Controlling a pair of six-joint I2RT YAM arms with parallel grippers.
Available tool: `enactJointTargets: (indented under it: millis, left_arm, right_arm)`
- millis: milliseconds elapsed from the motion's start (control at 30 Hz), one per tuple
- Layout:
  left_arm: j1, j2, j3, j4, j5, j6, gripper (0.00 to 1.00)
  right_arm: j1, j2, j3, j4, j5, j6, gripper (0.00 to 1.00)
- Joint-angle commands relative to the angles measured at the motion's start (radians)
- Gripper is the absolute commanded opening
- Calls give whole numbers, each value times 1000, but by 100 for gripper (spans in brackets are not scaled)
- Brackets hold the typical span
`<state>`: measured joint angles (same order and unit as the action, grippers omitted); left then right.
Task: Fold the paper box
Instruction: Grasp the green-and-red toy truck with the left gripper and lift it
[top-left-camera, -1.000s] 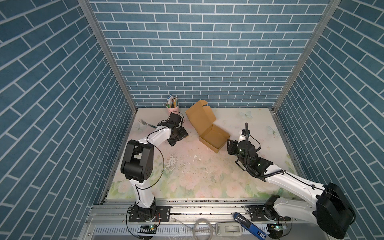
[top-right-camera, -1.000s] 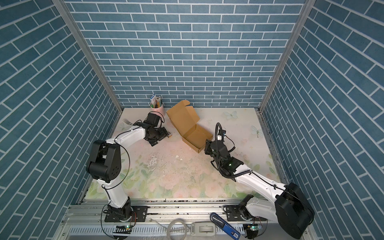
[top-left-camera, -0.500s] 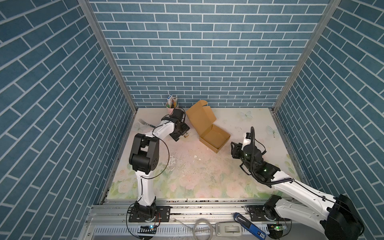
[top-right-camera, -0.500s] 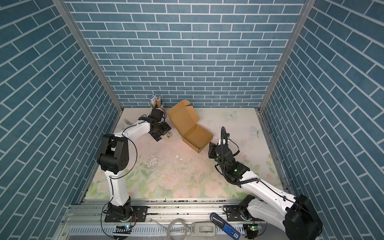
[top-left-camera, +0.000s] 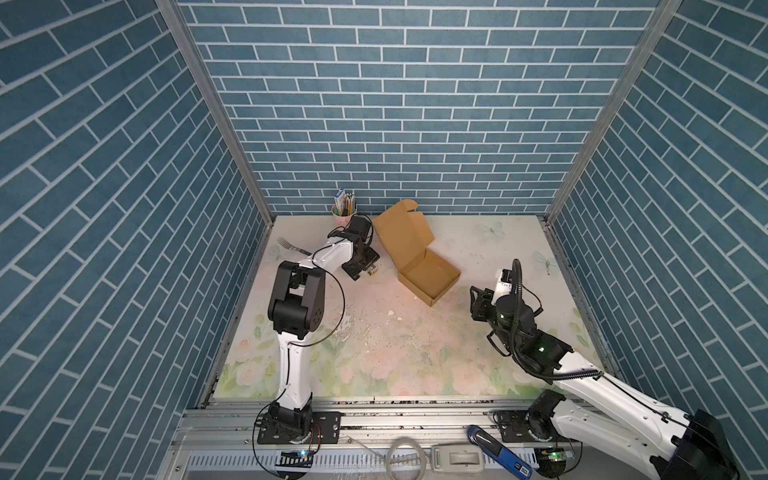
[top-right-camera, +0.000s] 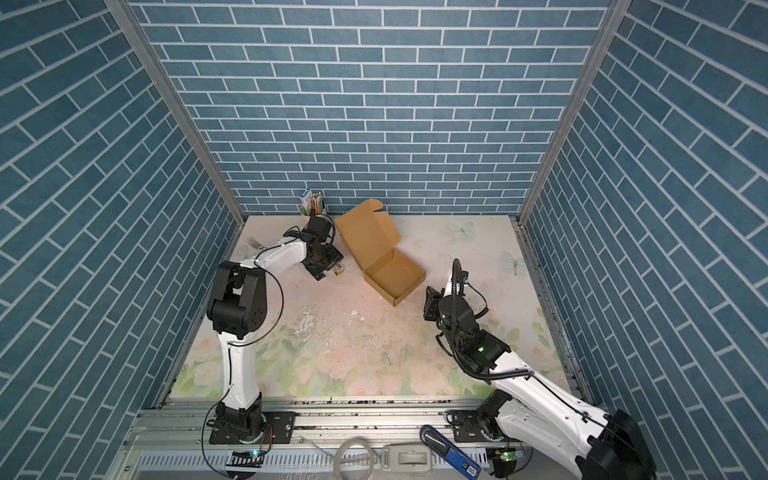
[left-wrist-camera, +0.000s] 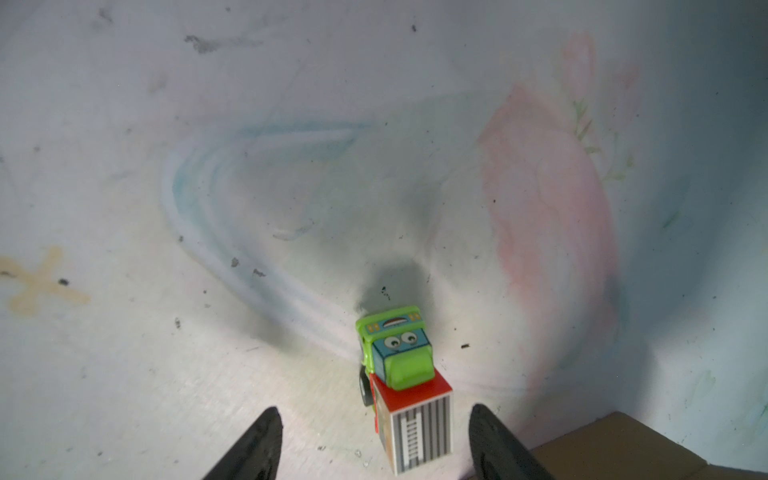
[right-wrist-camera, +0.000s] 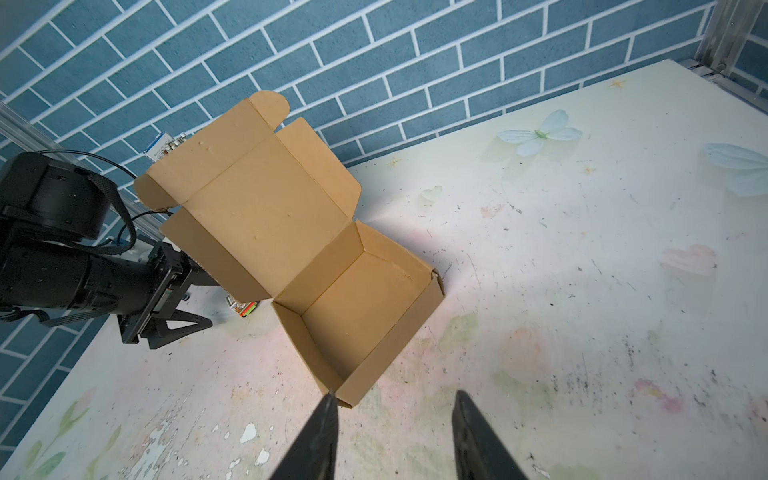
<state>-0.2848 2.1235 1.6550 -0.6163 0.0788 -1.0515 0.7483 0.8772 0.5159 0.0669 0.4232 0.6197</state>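
Floral tabletop (top-left-camera: 415, 353) held the paper box (top-left-camera: 430, 277) at mid-back, tray opening upward, its lid (top-left-camera: 405, 235) laid open toward the rear-left corner, so the long axis ran diagonally. Right gripper (right-wrist-camera: 395, 395) hovered just off the tray's near corner, jaws parted and empty; left gripper (left-wrist-camera: 374, 409) stood spread around a toy truck (left-wrist-camera: 403, 365), seemingly without touching it.

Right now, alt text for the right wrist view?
An open brown paper box sits on the floral table, lid raised, tray empty. The right gripper, jaws open, points at its near corner; the left arm shows beside the lid.
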Motion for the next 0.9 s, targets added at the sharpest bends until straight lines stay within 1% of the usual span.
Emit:
enactJointTargets:
  millis: [0,167,400,500,767,867]
  left_arm:
    - [-4,36,31,-17,-19,0,72]
    - [-14,55,31,0,-23,6,66]
    - [-21,84,40,15,-23,14,61]
    - [-23,88,40,19,-19,16,57]
    - [-24,78,41,16,-22,41,48]
    - [-24,67,35,20,-27,55,48]
  right_arm:
    - [4,-30,-14,-35,31,-7,45]
    - [4,-36,-10,-50,32,-3,44]
    - [3,-36,-10,-58,28,2,43]
    - [2,-35,-13,-61,29,5,42]
    - [2,-36,-16,-57,32,6,41]
    - [4,-33,-16,-57,33,8,41]
